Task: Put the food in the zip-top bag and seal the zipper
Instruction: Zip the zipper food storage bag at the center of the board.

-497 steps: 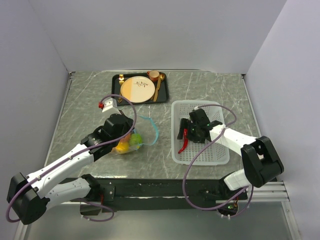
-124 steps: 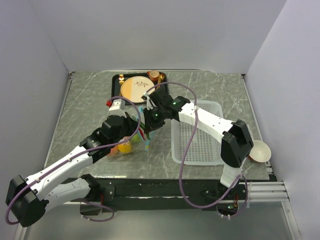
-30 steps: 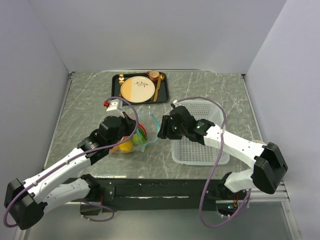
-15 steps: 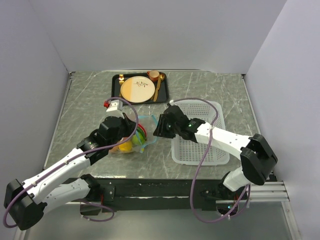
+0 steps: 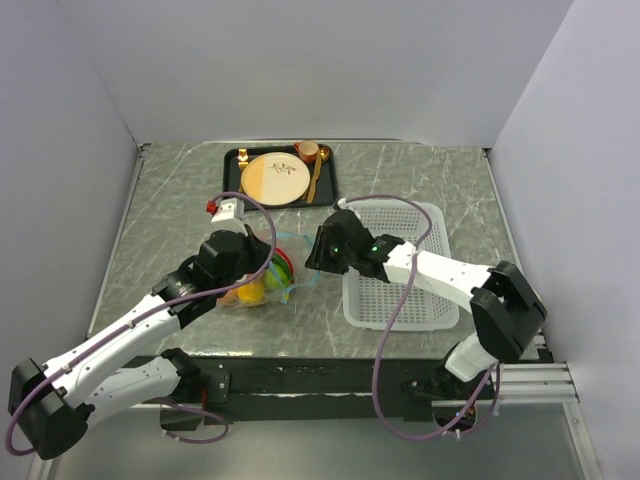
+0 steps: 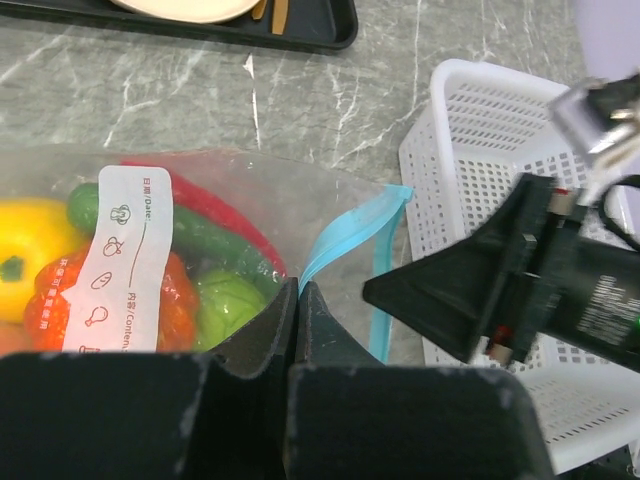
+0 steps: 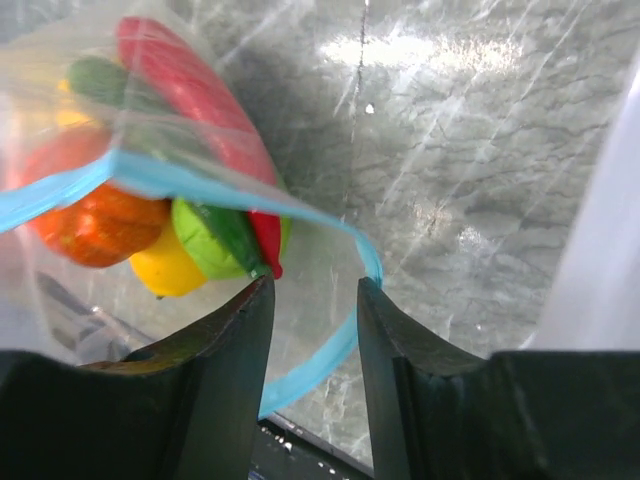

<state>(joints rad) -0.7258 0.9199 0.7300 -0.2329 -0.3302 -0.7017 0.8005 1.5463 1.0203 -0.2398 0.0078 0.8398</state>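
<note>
The clear zip-top bag lies on the table left of centre, its mouth toward the basket. It holds a yellow bell pepper, an orange bell pepper, a green cabbage, a green cucumber and a red chili. My left gripper is shut on the bag's edge by the blue zipper. My right gripper is open at the bag's mouth, and the loose zipper strip curves between its fingers. From above, the right gripper sits just right of the bag.
An empty white mesh basket stands right of the bag, under my right arm. A black tray with a round cream-and-tan plate, a cup and gold cutlery is at the back. Side walls are near.
My right gripper has moved a little left and back, closer to the bag's open mouth. My left gripper keeps its hold on the bag's edge.
</note>
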